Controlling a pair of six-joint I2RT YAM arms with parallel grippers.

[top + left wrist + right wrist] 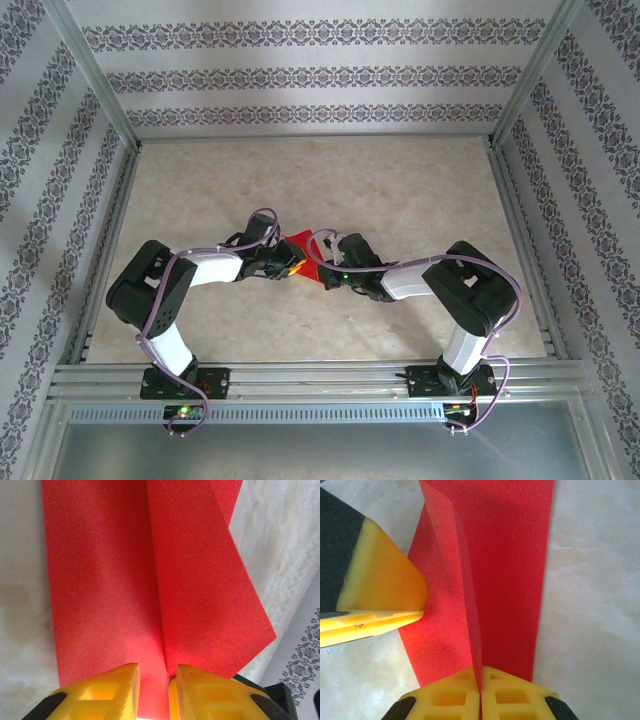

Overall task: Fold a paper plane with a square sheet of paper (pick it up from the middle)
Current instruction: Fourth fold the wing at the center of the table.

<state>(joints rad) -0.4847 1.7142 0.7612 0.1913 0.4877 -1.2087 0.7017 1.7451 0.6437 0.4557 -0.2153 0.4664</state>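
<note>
From where I stood, the left arm [165,290] reached in across the table [400,190] toward its middle. The left tool [155,680] sat low at the near end of the square sheet of paper [100,580]. Its two yellow fingers [107,690] stood a little apart, with red showing in the narrow gap. I could not make out any part of the sheet pinched there, so I took it to be resting at the paper and not gripping it.

The sheet lay mid-table between the two tools, partly folded into a long strip. One crease ran down its length, and the flap to one side of it was lifted off the table. Seen from the left wrist, that crease ran straight ahead from the gap between the fingers.

Right of it, the right tool [480,680] was closed tight. A thin upright ridge of the red paper ran straight into the seam between its fingers, so it held the sheet by the fold. The right arm [460,290] bent in from its side to meet it.

Both tools were at the paper, neither nearer than the other. To my mind the next move depended on that crease. With the right tool pinning the ridge, the left would have to work along the fold line and not across it, or the raised flap might skew.
</note>
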